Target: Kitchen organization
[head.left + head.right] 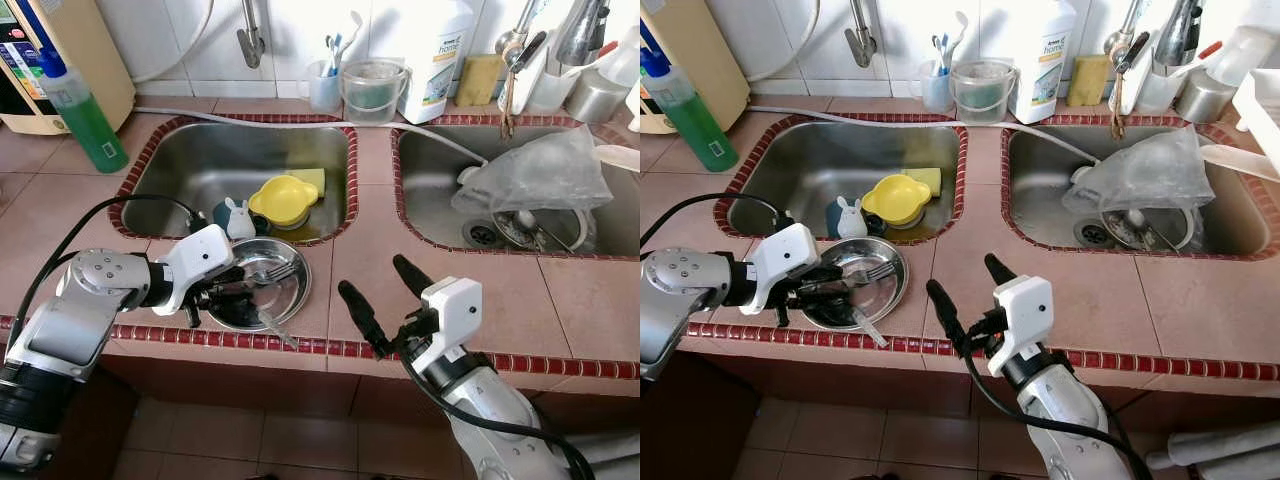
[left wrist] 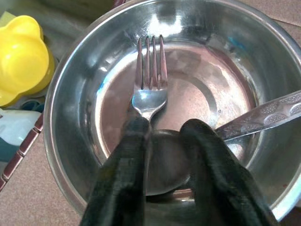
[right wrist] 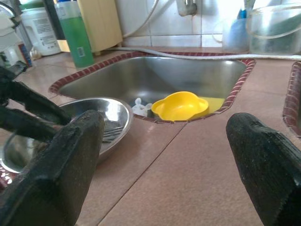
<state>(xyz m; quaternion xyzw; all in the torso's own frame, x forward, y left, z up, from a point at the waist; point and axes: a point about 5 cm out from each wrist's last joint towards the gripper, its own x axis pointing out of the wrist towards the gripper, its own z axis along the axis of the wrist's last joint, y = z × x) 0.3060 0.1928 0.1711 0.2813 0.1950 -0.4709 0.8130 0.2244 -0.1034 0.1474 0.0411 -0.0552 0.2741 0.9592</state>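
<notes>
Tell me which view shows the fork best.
Left wrist view: the fork lies large and sharp in the steel bowl, between the left end effector's fingers. Both eye views show it small; the right wrist view only glimpses tines.

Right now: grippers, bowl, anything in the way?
Left gripper down in steel bowl, fingers astride fork handle, not closed. Right gripper open, idle over counter. Spoon also lies in bowl.

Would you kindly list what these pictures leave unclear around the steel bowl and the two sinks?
- Fork handle, left wrist view: hidden under the left gripper fingers, so the grip is unclear.
- Items beneath the plastic bag, left eye view: covered.
- Detergent bottle top, left eye view: cut off by the edge.
</notes>
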